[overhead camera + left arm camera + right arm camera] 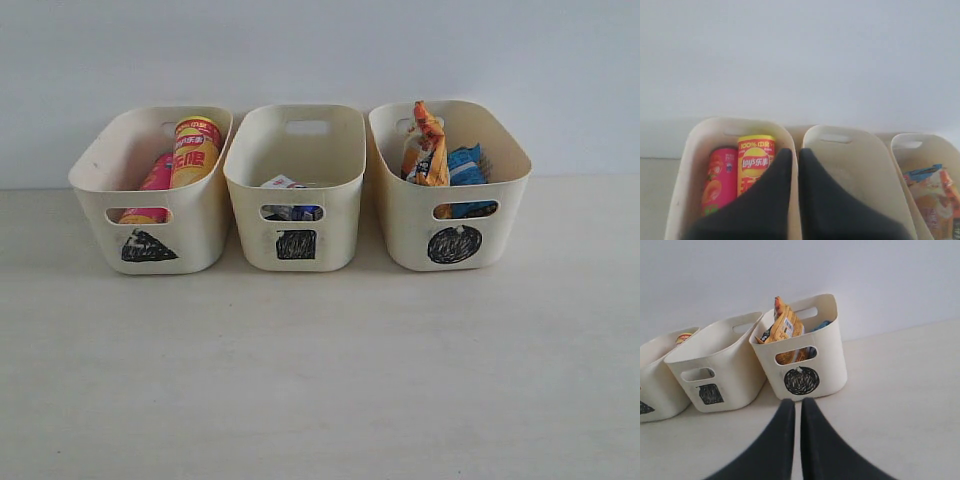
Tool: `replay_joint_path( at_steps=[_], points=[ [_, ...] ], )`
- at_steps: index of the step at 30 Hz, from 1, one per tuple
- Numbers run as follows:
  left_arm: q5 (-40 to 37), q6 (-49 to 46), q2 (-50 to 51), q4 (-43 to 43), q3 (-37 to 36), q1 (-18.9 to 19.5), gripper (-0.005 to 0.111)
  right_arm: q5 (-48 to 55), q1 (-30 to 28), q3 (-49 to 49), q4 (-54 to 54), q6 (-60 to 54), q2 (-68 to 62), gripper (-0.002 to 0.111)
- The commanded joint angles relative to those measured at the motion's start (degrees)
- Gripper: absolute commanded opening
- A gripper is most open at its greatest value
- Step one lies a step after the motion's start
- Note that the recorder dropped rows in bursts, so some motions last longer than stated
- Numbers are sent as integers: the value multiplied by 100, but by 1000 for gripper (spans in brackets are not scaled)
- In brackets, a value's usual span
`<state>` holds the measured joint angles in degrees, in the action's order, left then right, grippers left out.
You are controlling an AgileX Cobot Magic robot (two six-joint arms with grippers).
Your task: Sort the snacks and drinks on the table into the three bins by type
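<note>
Inside the square bin (335, 235), the drinks (285, 184) sit mostly hidden.

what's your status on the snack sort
Left gripper, right gripper shut, empty. Chip tubes in triangle bin, cartons in square bin, bags in circle bin. Nothing blocking.

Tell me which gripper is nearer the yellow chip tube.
Left. The left gripper hangs close by the triangle bin holding the yellow chip tube; the right gripper hangs over the table before the circle bin, farther off.
</note>
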<state>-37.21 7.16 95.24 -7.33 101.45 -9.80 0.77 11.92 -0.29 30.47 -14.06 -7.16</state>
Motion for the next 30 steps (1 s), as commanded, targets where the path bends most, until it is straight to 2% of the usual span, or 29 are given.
replay_joint_path(
  at_steps=[1, 6, 12, 22, 30],
  points=[
    [-153, -160, -676, -64, -24, -8, 4, -368, 5, 29, -77, -574, -21, 1],
    [-200, -160, -1342, -64, -99, -8, 4, -77, 5, 29, -77, -989, -21, 1],
    [161, -160, -2375, -94, -879, -8, 4, 852, 5, 29, -124, -2020, -21, 1],
    [1343, -160, -4296, -339, -3088, -8, 4, 1103, 5, 29, -114, -2121, -21, 1],
    [1679, -160, -5470, -339, -4541, -8, 4, 1103, 5, 29, -102, -2084, -21, 1]
  ],
)
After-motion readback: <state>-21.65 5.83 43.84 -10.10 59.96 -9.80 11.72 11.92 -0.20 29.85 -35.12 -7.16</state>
